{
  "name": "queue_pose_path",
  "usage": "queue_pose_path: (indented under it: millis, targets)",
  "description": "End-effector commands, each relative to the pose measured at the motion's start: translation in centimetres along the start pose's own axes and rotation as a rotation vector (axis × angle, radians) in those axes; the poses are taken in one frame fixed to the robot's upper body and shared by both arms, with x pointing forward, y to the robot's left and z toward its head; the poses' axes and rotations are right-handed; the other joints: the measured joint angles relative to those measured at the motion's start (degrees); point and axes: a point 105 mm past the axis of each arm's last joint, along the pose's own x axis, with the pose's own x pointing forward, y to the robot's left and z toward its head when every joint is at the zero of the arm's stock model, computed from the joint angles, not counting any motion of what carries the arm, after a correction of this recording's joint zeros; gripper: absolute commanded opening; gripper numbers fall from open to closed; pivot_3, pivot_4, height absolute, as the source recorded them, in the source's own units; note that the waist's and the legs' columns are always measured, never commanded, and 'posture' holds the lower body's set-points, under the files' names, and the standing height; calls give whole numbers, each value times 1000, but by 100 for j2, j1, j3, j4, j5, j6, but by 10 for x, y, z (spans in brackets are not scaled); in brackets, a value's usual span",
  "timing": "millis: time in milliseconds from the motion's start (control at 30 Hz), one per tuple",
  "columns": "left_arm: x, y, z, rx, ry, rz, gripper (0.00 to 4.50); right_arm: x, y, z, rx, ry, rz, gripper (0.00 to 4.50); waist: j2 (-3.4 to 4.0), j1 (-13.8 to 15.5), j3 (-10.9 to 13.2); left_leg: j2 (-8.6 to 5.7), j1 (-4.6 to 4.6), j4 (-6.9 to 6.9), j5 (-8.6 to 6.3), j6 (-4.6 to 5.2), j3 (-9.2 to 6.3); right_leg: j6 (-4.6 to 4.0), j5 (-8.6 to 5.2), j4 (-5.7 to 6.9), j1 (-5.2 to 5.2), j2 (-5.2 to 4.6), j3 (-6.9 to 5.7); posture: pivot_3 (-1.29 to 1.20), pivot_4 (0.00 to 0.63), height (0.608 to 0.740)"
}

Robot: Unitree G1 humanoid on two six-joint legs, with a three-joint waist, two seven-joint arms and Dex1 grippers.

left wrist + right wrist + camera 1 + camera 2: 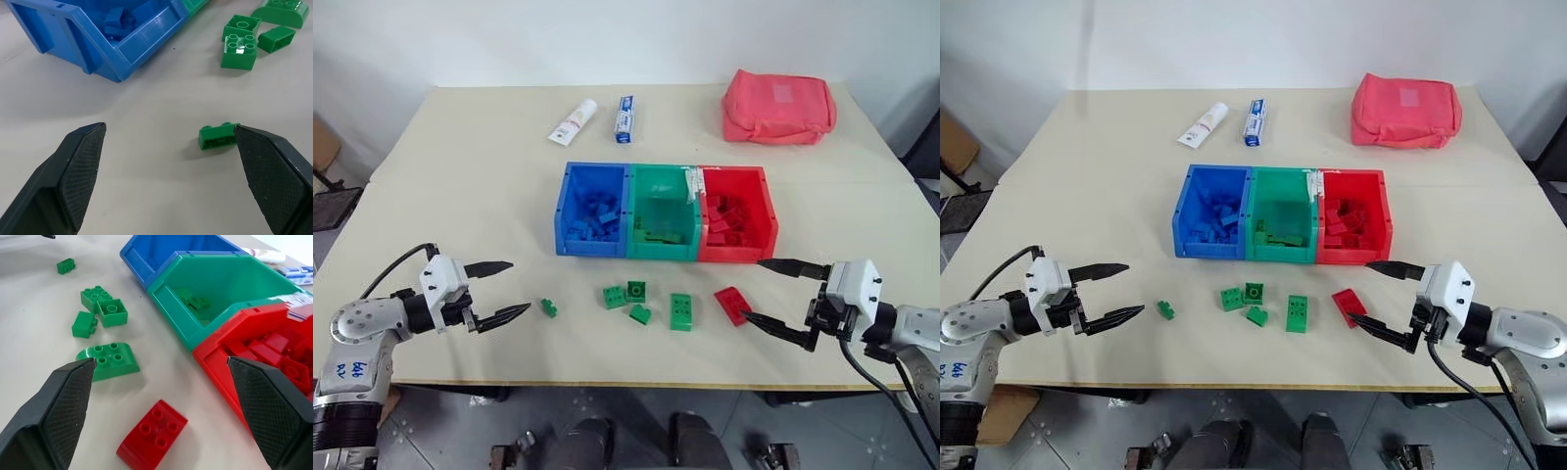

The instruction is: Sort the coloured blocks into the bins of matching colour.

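Note:
Three joined bins stand mid-table: blue (590,247), green (661,252) and red (734,255), each holding blocks of its own colour. In front of them lie several green blocks, from a small one (548,307) on the left to a rounded one (681,311) on the right. A flat red block (732,305) lies beside that. My left gripper (520,286) is open and empty, just left of the small green block (217,136). My right gripper (751,288) is open and empty, just right of the red block (152,434), near the red bin's front corner.
A white tube and a blue-and-white box lie at the back of the table. A pinkish-red fabric pouch (777,106) sits at the back right. The table's front edge (626,382) runs close behind both grippers.

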Motion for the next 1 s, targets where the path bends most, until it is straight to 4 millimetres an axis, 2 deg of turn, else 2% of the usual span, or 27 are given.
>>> queue_pose_path:
  millis: [33,133,233,333,400,467,733,867,967,1000]
  targets:
    - [19,-8,22,14,-63,-42,4400,-9,-3,2,-10,4,-42,4500,0,50,0,0,0,1,0,0,0,0,0,0,0,0,0,0,150,740]
    - [38,-26,32,19,-93,-139,4400,-21,-2,-4,10,47,-78,4500,0,111,0,-1,0,2,0,1,1,1,0,1,0,1,1,0,150,740]
    - [51,-55,40,-25,-123,-301,4400,-38,-2,-14,8,124,-114,4500,-1,119,0,-2,-2,-1,-2,2,1,1,0,0,-1,1,0,0,150,740]
    - [67,-80,43,31,-136,-420,4400,-59,-3,-28,9,238,-169,4500,0,107,0,-2,0,2,-2,3,8,1,1,0,0,1,4,0,150,740]
    - [72,-91,47,16,-159,-492,4400,-64,-1,-30,26,258,-183,4500,-1,88,0,1,5,1,-2,3,19,1,1,1,0,5,9,0,150,740]
    - [75,-91,51,18,-182,-506,4400,-57,3,-27,56,242,-175,4500,-1,76,1,6,8,0,-2,1,24,-1,1,3,0,8,11,0,150,740]
    - [73,-72,42,99,-145,-452,4400,-3,15,-29,242,272,-175,4500,-3,98,2,12,6,0,-2,-3,26,-6,4,3,-7,5,10,0,150,740]
    - [65,-71,40,108,-137,-434,4400,14,14,-45,267,364,-222,4500,-7,105,4,9,2,2,-3,-1,24,-5,5,-1,-8,4,6,0,150,740]
    - [62,-71,40,121,-133,-417,4400,22,24,-58,329,413,-210,4500,-8,113,4,8,2,-2,-3,-1,21,-5,5,-2,-8,3,3,0,150,740]
    - [62,-70,40,126,-133,-408,4500,22,27,-60,355,426,-209,4115,-8,115,4,8,1,-2,-3,-1,21,-5,5,-2,-9,3,3,0,150,740]
